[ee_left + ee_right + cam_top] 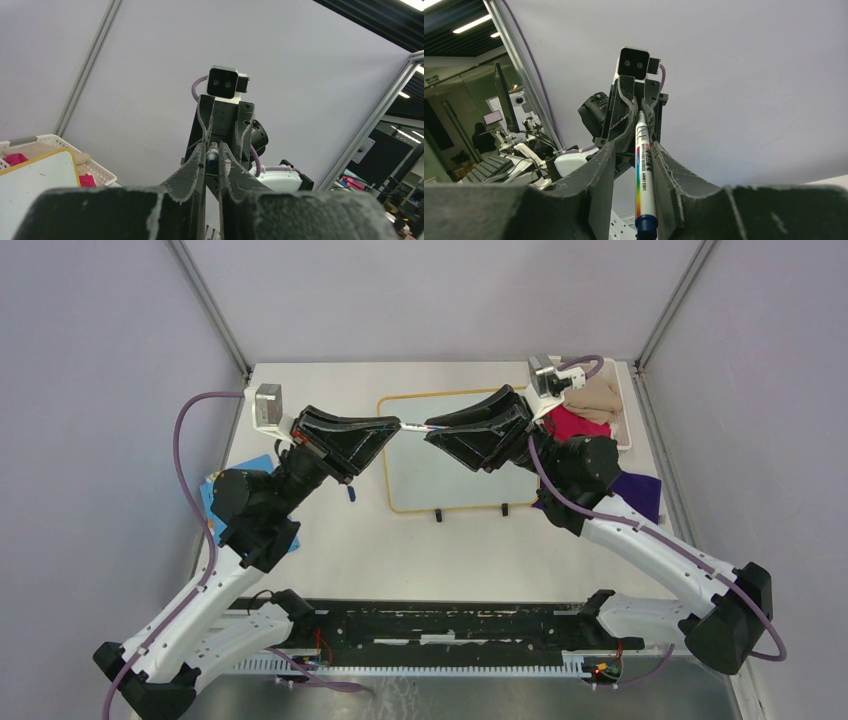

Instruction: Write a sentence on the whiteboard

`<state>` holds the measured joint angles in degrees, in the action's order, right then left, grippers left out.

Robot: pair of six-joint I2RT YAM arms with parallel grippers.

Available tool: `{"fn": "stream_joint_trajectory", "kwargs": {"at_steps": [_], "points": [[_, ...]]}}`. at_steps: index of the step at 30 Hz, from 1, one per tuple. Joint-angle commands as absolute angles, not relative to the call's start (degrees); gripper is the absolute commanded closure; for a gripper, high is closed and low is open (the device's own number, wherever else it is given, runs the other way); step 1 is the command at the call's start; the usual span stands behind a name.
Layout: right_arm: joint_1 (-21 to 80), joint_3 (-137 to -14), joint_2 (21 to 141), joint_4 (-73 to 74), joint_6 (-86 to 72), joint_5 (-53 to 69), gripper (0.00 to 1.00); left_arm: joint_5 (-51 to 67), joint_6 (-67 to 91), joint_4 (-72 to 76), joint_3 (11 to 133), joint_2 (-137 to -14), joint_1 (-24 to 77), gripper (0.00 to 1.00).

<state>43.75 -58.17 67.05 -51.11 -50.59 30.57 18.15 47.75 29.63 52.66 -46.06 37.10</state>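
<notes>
**Two-arm marker handling above the board.** The table [330,560] is carrying the whiteboard [450,485], which is lying flat at the far centre, its white face showing no writing. Above the board's far left corner, the left gripper [392,428] and the right gripper [432,430] are meeting tip to tip. The left is clamping one end and the right is closing around the other end of the marker [413,427], which is bridging them in the air. The step in hand is probably readying the marker, though whether by uncapping or passing cannot be told. The next move calls for one gripper alone bringing the marker tip down onto the board.
</notes>
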Motion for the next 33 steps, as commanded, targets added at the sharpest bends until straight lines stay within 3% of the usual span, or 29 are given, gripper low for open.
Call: {"fn": "stream_joint_trajectory", "kwargs": {"at_steps": [1, 12, 19, 25, 33], "points": [[43.8, -60.8, 65.2, -51.1, -49.3, 31.6, 0.65, 17.9, 49.4, 30.0, 54.8, -46.2, 37.0, 0.98], [43.9, -60.2, 65.2, -52.9, -50.0, 30.1, 0.7, 17.7, 49.1, 29.4, 53.9, -45.7, 37.0, 0.98], [43.8, -59.5, 65.3, -54.3, -50.8, 29.7, 0.79, 17.6, 48.9, 29.1, 53.6, -45.5, 37.0, 0.98], [43.8, -59.2, 65.6, -55.7, -51.9, 29.4, 0.74, 17.7, 48.9, 29.1, 53.3, -45.4, 37.0, 0.98], [43.8, -59.0, 65.6, -55.7, -52.1, 28.8, 0.77, 17.5, 48.6, 28.9, 53.3, -45.2, 37.0, 0.98]]}}
